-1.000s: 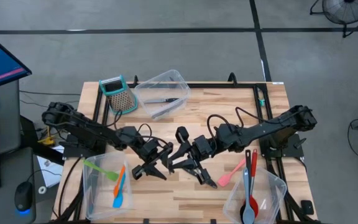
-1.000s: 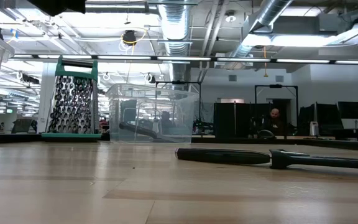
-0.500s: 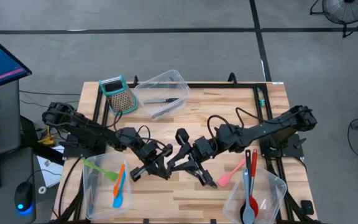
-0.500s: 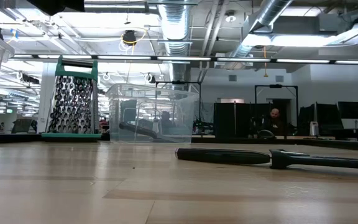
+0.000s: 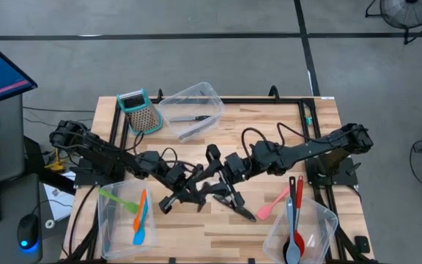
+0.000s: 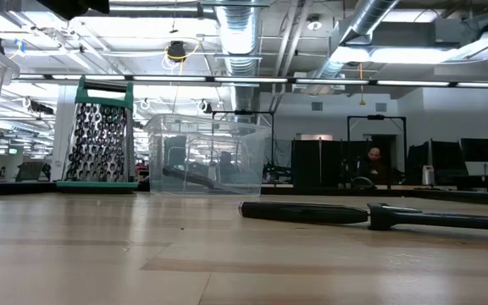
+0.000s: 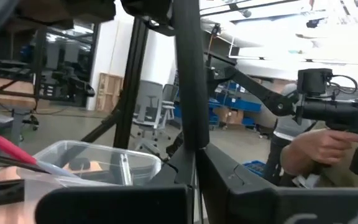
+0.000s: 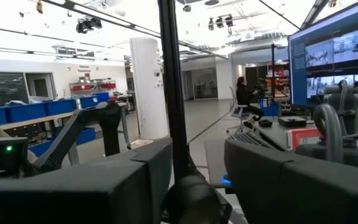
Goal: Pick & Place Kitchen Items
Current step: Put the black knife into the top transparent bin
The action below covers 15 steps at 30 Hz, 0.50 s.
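Note:
Above the table's middle a black long-shafted utensil (image 5: pixel 212 155) stands upright between my two grippers, which face each other. My left gripper (image 5: pixel 190 189) is shut on its shaft (image 7: pixel 188 93). My right gripper (image 5: pixel 215 183) is open. The thin shaft (image 8: pixel 171 81) rises between its fingers, with a plain gap to one finger. A second black utensil (image 6: pixel 371 215) lies flat on the tabletop. A pink spatula (image 5: pixel 273 203) lies near the right tub. My left gripper pinches the black utensil's shaft (image 7: pixel 190 146) between its two fingers. The fingers come nearly level from the table's left side and lie across the shaft. The utensil stands upright, reaching well above the fingers; its lower end is hidden by the gripper.
A clear tub (image 5: pixel 116 227) at the near left holds green, orange and blue spatulas. A tub (image 5: pixel 321 220) at the near right holds red, grey and black utensils. At the far side stand a tub (image 5: pixel 209 95) with one dark utensil and a metal grater (image 5: pixel 139 110).
My left gripper has shut on the utensil's shaft; its fingers stood spread apart a second ago. Its wrist has turned a little. The utensil has stayed upright between the two grippers.

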Motion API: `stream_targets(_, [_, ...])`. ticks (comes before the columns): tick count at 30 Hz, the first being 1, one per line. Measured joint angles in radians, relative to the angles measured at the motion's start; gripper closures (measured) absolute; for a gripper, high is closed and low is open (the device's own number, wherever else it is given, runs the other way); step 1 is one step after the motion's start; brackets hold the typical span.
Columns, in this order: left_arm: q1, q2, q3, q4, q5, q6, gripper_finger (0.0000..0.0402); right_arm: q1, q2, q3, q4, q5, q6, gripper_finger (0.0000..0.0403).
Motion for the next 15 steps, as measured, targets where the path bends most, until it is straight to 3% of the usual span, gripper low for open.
stream_targets(6, [0.005,0.000,0.000,0.001,-0.044,0.003,0.0401,-0.019,0.000,0.000,0.000,-0.001,0.008,0.0228])
stream_targets(15, [0.034,-0.077,-0.045,-0.033,-0.133,0.025,0.0401,-0.023,-0.076,0.000,-0.056,-0.001,0.011,0.0214])
